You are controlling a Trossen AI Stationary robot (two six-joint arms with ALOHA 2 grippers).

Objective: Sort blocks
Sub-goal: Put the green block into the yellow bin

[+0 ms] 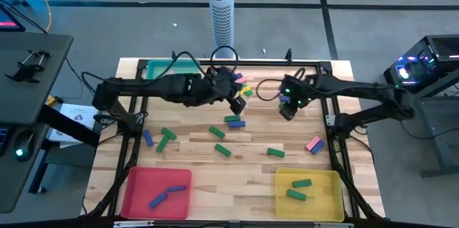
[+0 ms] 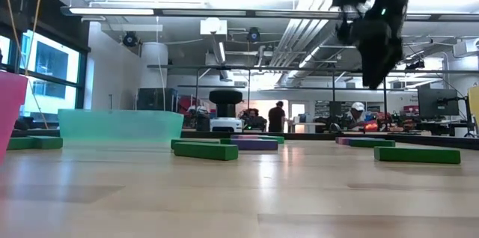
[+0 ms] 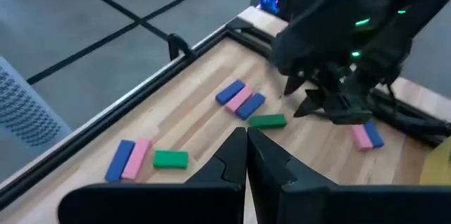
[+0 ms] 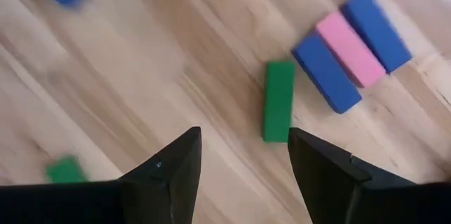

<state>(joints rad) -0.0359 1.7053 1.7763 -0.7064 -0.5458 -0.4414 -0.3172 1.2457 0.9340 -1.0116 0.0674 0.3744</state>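
Pink, blue and green blocks lie flat and scattered over the wooden table (image 1: 193, 160). My left gripper (image 1: 238, 105) hangs shut and bare above the table's far middle; in its wrist view the fingers (image 3: 246, 146) meet. My right gripper (image 1: 287, 112) stands open a little to its right, pointing steeply down, nothing between its fingers (image 4: 244, 136). Just beyond its fingertips lies a green block (image 4: 279, 101), with a blue-pink-blue row (image 4: 351, 48) past it. The left wrist view shows the right gripper (image 3: 320, 101) over the same green block (image 3: 268, 120).
A red tray (image 1: 154, 174) at the near left holds two blue blocks. A yellow tray (image 1: 280, 178) at the near right holds two green ones. A teal tray (image 1: 154, 67) stands at the far left. A pink and a blue block (image 1: 314, 144) lie by the right edge.
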